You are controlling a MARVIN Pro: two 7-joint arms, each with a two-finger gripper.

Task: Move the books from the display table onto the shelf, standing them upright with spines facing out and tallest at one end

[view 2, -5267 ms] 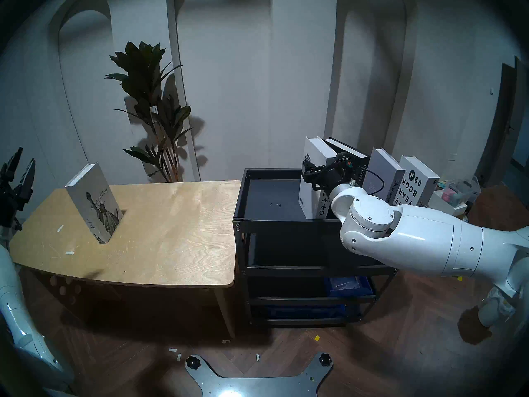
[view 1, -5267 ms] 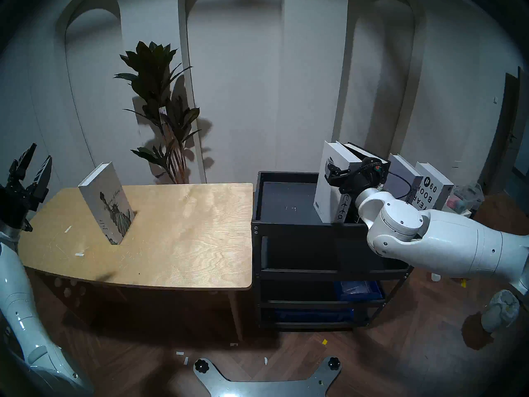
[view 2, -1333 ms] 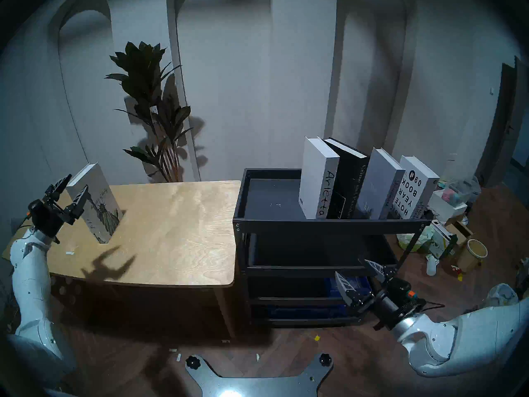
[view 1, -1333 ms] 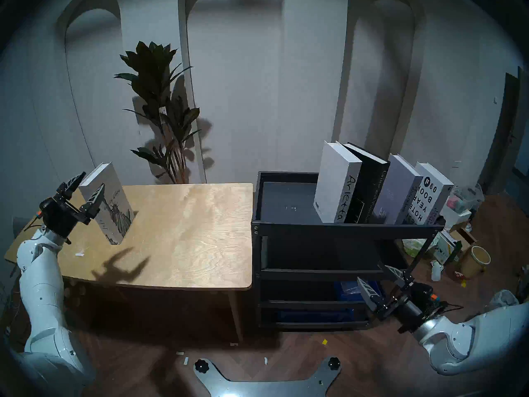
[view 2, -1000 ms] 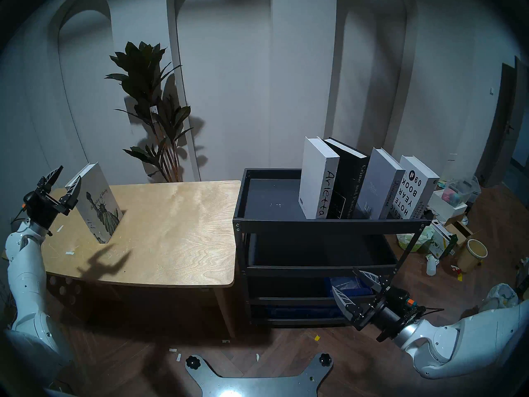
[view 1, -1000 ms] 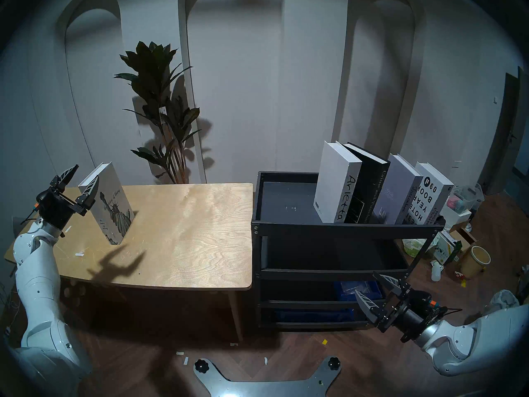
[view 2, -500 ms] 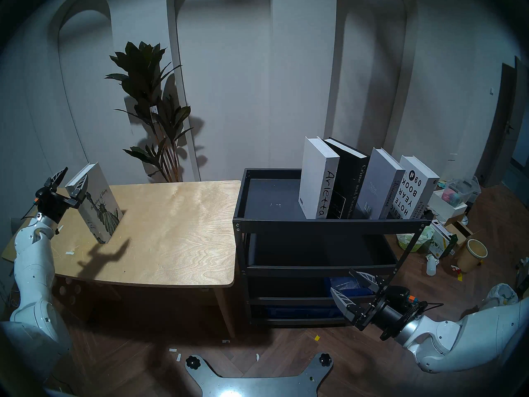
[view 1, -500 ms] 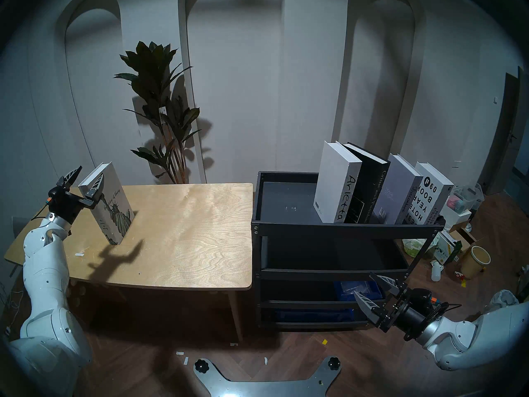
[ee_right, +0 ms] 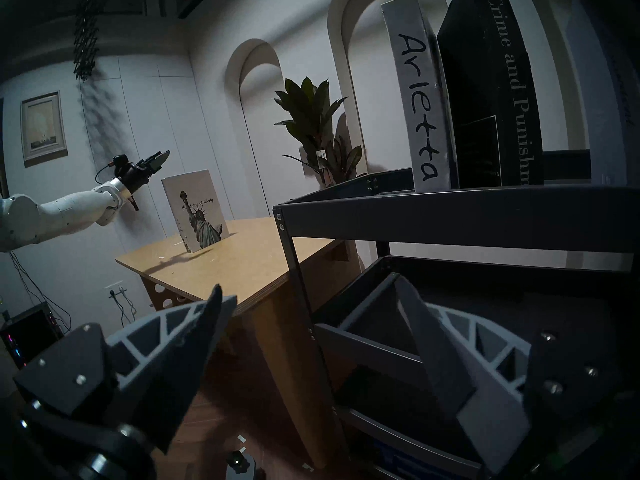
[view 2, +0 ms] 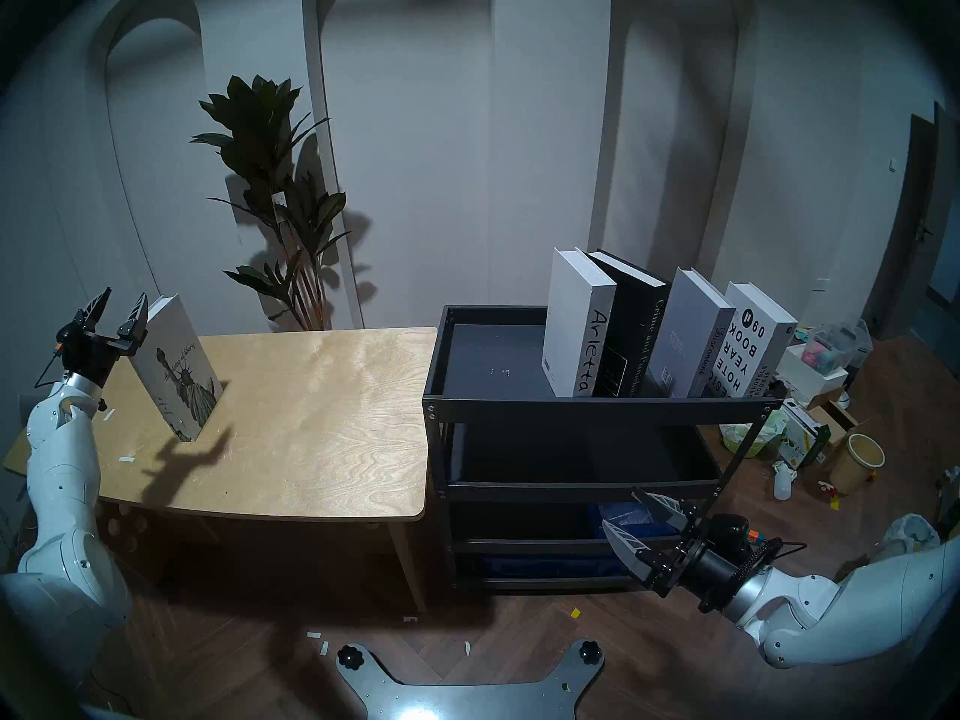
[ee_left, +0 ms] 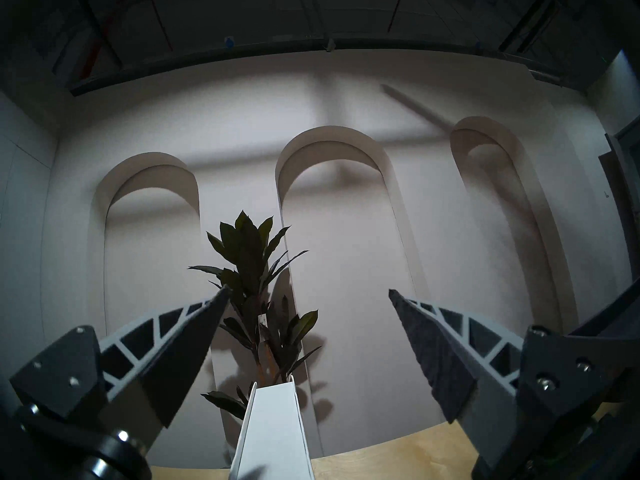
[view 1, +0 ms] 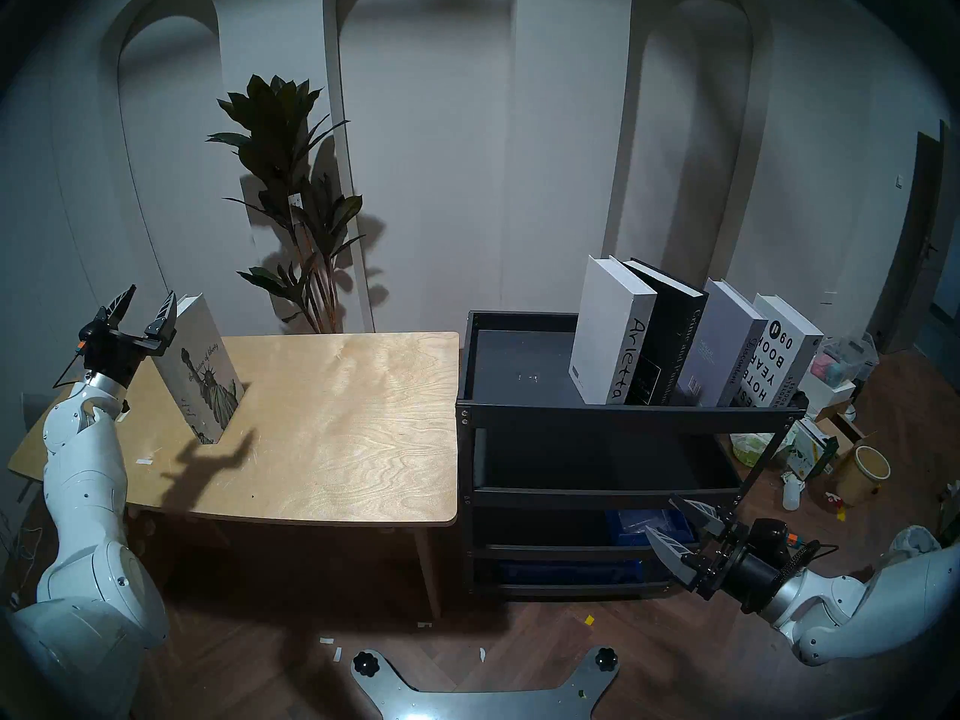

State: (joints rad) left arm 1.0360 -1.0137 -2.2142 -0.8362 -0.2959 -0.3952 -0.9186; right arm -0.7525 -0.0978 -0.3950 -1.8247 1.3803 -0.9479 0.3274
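left gripper [view 1: 147, 300] jaws wide apart beside statue of liberty book [view 1: 200, 363]; right gripper [view 1: 675, 519] likewise, empty.

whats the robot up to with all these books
It is shelving books. Four already stand upright, spines out, on the top tray of the black cart. One is left: the Statue of Liberty book, upright on the wooden table. The left hand is open at that book's top left edge, not gripping it. The right hand hangs open, low beside the cart, holding nothing.

White spine [view 1: 631, 358]: "Arietta". Black spine [ee_right: 512, 88]: "Crime and Punishment". Table book [ee_right: 199, 212]: "the statue of liberty".
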